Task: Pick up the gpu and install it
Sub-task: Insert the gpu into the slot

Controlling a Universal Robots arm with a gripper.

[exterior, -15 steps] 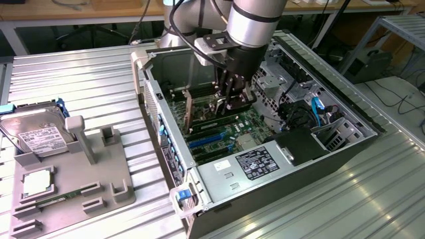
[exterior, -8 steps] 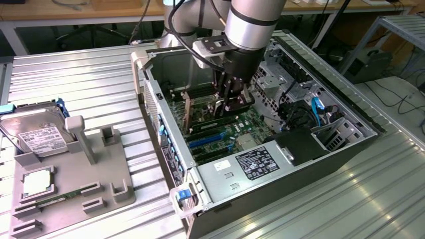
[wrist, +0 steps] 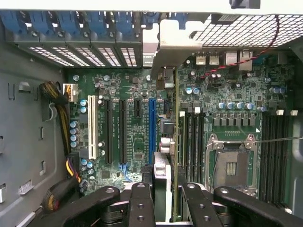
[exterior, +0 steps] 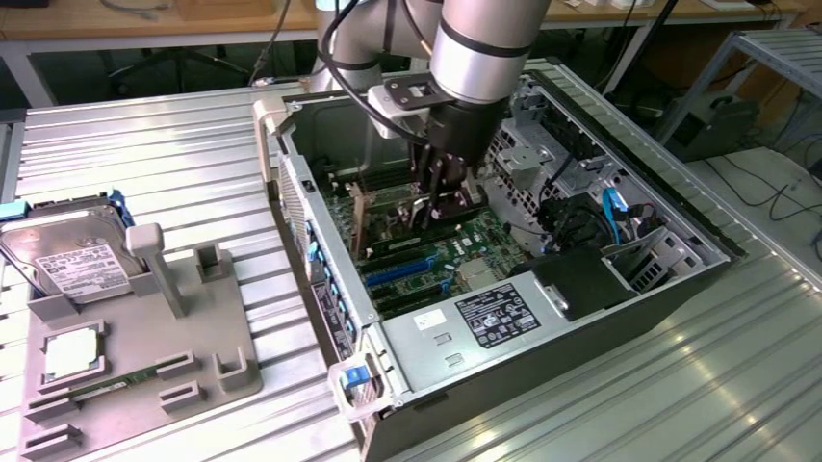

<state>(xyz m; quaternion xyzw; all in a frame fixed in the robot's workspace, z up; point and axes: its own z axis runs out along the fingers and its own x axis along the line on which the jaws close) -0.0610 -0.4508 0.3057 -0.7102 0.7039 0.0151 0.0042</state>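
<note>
While the gripper (wrist: 168, 204) is clenched on the gpu (wrist: 162, 172), the card stands edge-on over the motherboard (wrist: 132, 94), between the blue slot (wrist: 152, 127) and the black slots (wrist: 191, 139). Yellow-black cables (wrist: 61, 118) sit well apart by the case wall. The hard drive (exterior: 71, 260) is outside on the grey fixture (exterior: 141, 356).

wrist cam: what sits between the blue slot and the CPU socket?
Wrist view: between the blue slot and the CPU socket stands the gpu, edge-on in the hand, then black long slots.
</note>
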